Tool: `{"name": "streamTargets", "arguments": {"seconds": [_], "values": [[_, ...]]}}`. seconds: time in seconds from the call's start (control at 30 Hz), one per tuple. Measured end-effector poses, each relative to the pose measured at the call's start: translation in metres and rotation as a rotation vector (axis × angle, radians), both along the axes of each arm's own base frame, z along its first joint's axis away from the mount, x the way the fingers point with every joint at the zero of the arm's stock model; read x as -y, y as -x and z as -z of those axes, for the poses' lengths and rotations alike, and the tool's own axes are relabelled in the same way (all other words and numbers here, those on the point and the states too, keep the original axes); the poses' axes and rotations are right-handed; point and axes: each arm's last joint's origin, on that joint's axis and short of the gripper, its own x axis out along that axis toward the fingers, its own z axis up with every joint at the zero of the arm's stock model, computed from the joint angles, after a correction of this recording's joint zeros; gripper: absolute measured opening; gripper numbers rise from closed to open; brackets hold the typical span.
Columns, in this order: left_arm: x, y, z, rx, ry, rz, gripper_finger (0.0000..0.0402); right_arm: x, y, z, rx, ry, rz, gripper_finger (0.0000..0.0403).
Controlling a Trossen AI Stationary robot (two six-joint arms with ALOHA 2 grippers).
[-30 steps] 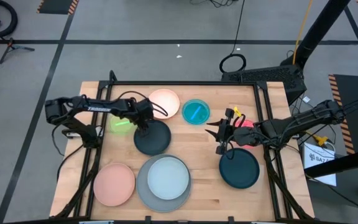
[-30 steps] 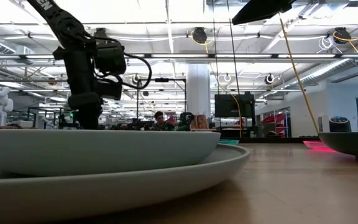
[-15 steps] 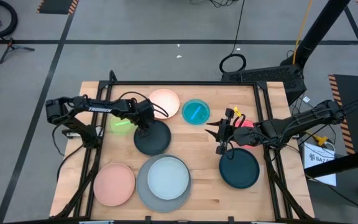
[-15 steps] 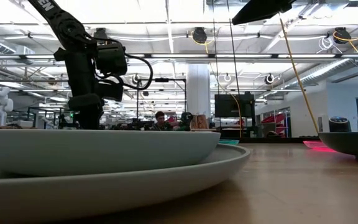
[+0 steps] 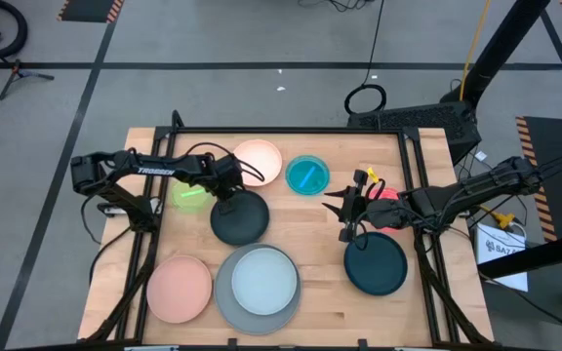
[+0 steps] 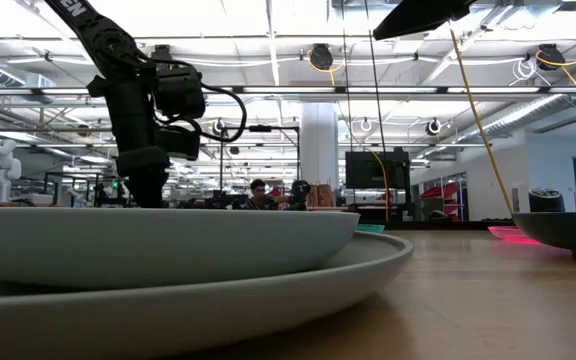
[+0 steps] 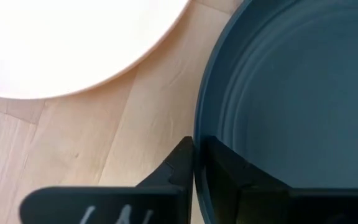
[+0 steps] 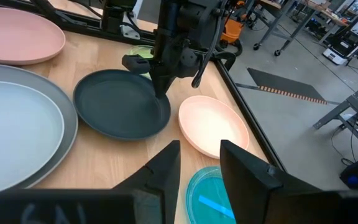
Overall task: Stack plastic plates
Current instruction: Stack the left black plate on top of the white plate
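The black plate (image 5: 240,218) lies flat on the table left of centre. My left gripper (image 5: 224,195) stands at its far-left rim, shut on it. Around it are the cream plate (image 5: 259,161), the lime green dish (image 5: 190,195), the cyan dish (image 5: 307,175), the salmon pink plate (image 5: 179,289) and the light blue plate (image 5: 264,278), which sits in the large grey plate (image 5: 224,297). My right gripper (image 5: 342,216) hangs open above the table beside the pink-red dish (image 5: 386,193) and the dark teal plate (image 5: 376,263). My left gripper pinches the black plate's rim (image 7: 199,124) at its far-left edge, one finger inside the plate and one outside. The fingers (image 8: 160,93) come from above, pointing down. The plate lies flat on the table.
A dark metal frame (image 5: 291,130) runs along the table's far and side edges. Bare wood (image 5: 310,229) lies between the black plate and the dark teal plate. In the low view the grey and light blue plates (image 6: 158,250) fill the foreground, with people in the room far behind.
My left gripper has shut on the black plate's rim without shifting over the table. The plate lies where it was. My right gripper has kept still.
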Motion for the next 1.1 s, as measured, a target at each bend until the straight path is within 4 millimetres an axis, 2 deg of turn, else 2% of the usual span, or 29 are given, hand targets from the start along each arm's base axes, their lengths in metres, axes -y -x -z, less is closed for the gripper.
{"name": "streamTargets", "arguments": {"seconds": [0.17,0.27,0.43,0.63,0.77,0.9,1.0,1.1], "values": [[0.0,0.002,-0.003,-0.002,-0.016,0.001,0.0028,0.0,0.0,0.0,0.0,0.0,0.0,0.0109],[0.0,0.001,-0.014,-0.014,-0.023,0.006,0.0027,0.0,0.0,0.0,0.0,0.0,0.0,0.0109],[-0.003,-0.004,-0.046,-0.013,-0.043,0.004,0.0024,0.0,0.0,0.0,0.0,0.0,0.0,0.0109],[0.003,-0.012,-0.097,0.052,-0.053,-0.043,0.0023,0.0,0.0,0.0,0.0,0.0,0.0,0.0109],[0.019,-0.019,-0.132,0.115,-0.036,-0.039,0.0024,0.0,0.0,0.0,0.0,0.0,0.0,0.0109],[0.044,-0.029,-0.159,0.192,-0.001,-0.024,0.0024,0.0,0.0,0.0,-0.001,0.0,0.0,0.0109],[0.069,-0.035,-0.168,0.239,0.034,0.007,0.0024,0.0,0.0,0.0,0.0,0.0,0.0,0.0109],[0.097,-0.039,-0.167,0.269,0.072,0.056,0.0025,0.0,0.0,0.0,-0.001,0.0,0.0,0.0109]]}}
